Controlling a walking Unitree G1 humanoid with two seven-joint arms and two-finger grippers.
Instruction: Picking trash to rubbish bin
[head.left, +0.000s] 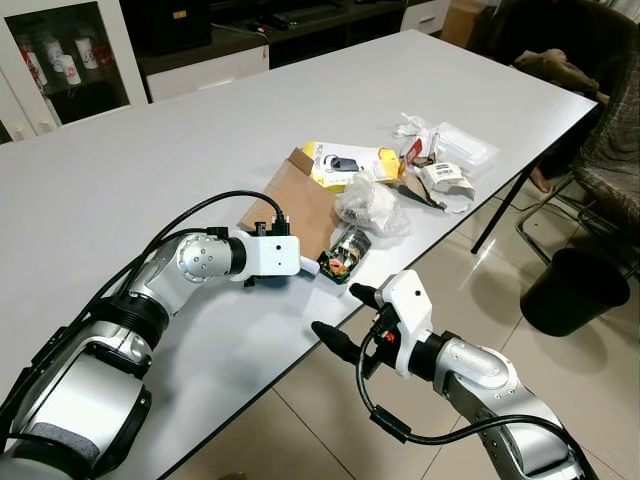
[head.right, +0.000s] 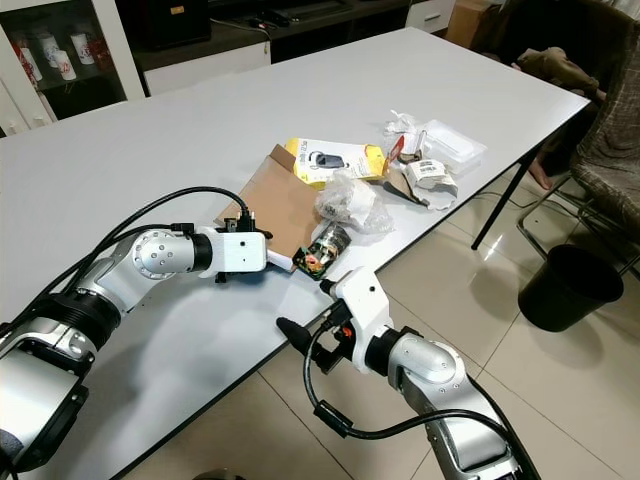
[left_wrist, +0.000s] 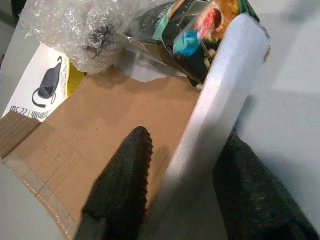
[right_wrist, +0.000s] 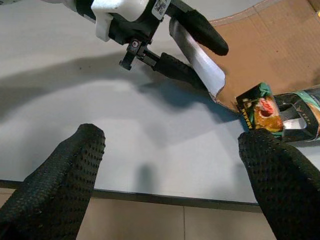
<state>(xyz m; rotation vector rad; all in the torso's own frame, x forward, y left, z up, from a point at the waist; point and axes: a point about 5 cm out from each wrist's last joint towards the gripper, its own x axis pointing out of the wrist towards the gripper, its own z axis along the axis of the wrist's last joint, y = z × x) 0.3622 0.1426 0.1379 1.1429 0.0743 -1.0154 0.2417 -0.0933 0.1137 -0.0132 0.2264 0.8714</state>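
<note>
Trash lies near the white table's (head.left: 150, 180) right edge: a flat brown cardboard piece (head.left: 300, 200), a dark printed snack packet (head.left: 347, 254), a crumpled clear plastic bag (head.left: 370, 205) and a yellow package (head.left: 345, 163). My left gripper (head.left: 310, 265) rests on the table beside the cardboard, open around a white strip (left_wrist: 220, 100) whose far end touches the snack packet (left_wrist: 200, 25). My right gripper (head.left: 338, 312) hovers open just off the table's front edge, below the packet, with nothing between its fingers (right_wrist: 60, 175). A black rubbish bin (head.left: 575, 290) stands on the floor to the right.
More wrappers and a clear plastic container (head.left: 460, 145) lie further right on the table. A table leg (head.left: 495, 215) and a chair (head.left: 610, 150) stand near the bin. Tiled floor (head.left: 470, 290) lies between my right arm and the bin.
</note>
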